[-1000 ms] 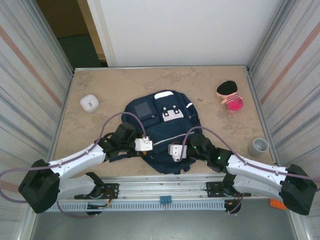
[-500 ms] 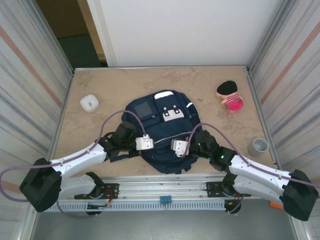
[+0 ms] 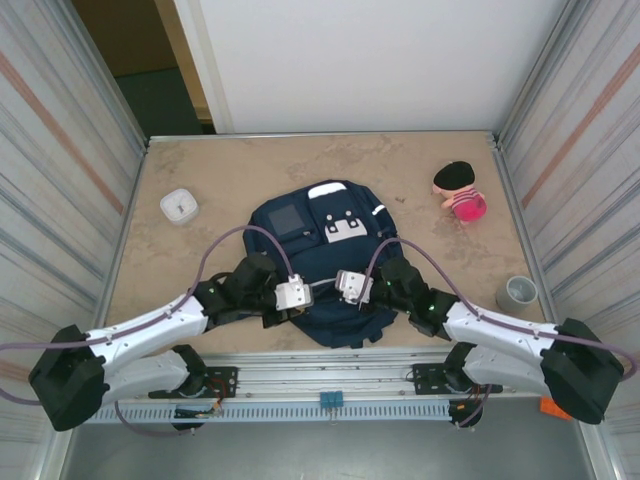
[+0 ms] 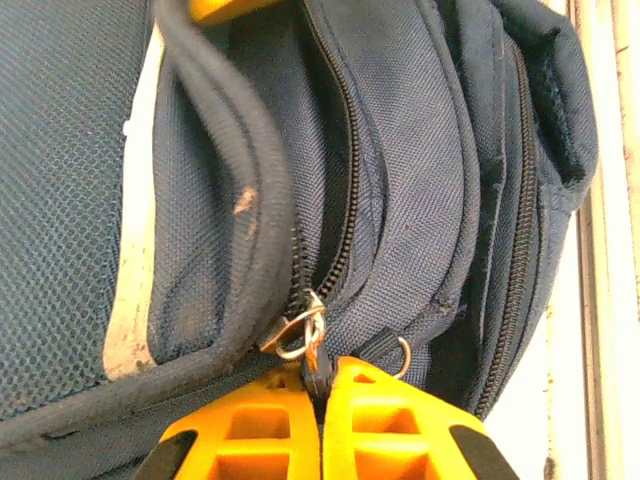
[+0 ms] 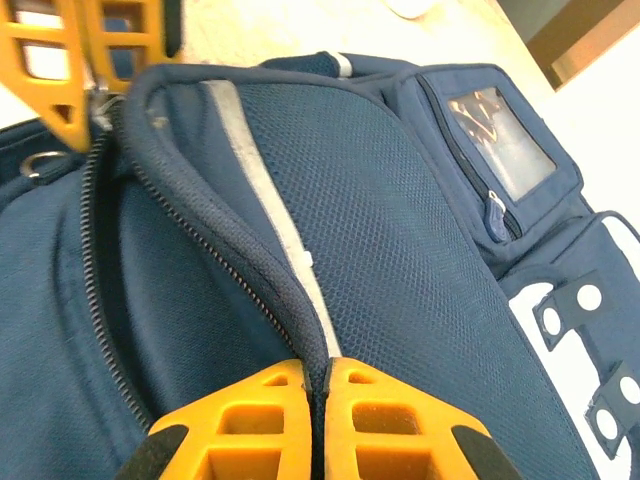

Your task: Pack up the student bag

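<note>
Bags: one student bag, navy, lay flat at the middle of the table, toward the near edge, with its front facing up.
Bag markings: one grey patch sat on the far left of the bag's front and one white patch just right of it. One pale stripe ran along the mesh panel.
Arms: two, reaching in from the near left and near right, and both met over the near half of the bag.
Left gripper: the left gripper was closed, its two yellow fingers pinching one zipper pull where a zipper track ended.
Metal rings: two showed by that pull, one on it and one just to its right.
Zipper tracks: the left wrist view showed at least two, one leading to the held pull and one further right on an outer pocket.
Right gripper: the right gripper was closed, its two yellow fingers clamped on the corded edge of the bag's opening, beside the zipper teeth.
Spacing of grippers: near each other on the bag, apart, left one to the left.
Other things on the table: three.
White box: one small white box, far left, well apart from the bag.
Plush toy: one plush toy, pink with a black top, far right.
Cup: one grey cup, near right, by the table edge.
</note>
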Motion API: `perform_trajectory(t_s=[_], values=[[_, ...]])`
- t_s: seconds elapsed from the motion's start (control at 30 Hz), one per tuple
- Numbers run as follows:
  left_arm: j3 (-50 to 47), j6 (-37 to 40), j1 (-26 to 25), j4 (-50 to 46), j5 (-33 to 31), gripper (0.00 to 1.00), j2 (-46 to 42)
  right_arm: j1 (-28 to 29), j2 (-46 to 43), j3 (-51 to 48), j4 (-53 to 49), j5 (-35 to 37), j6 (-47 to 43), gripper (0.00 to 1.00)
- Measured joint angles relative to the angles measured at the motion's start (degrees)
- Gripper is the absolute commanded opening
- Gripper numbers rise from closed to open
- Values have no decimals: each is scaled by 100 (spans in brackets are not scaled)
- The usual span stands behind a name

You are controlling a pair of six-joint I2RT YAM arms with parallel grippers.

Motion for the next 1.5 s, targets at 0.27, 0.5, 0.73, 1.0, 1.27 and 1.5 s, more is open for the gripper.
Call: perform_trajectory(t_s=[0.27,0.5,0.73,1.0,1.27,1.5], values=[[-164,-1038,-518,476,-466,0,-127,-114,0,201,-33,-72,601,41],[-197,-1390,-588,745,-627,0,-114,-302,-1368,841,-1443,-254,3259,51],[-260,-1521,-612,833,-737,0,-114,-313,-2100,931,-2929,-153,6861,56],[-317,-1582,-612,916,-737,0,-116,-313,-2208,24,-2702,-614,9648,62],[-319,-1624,-612,918,-734,0,-122,-492,-2118,-245,-1727,-625,10824,56],[-321,-1624,-612,918,-732,0,-140,-522,-1556,-332,-1012,-664,11217,51]])
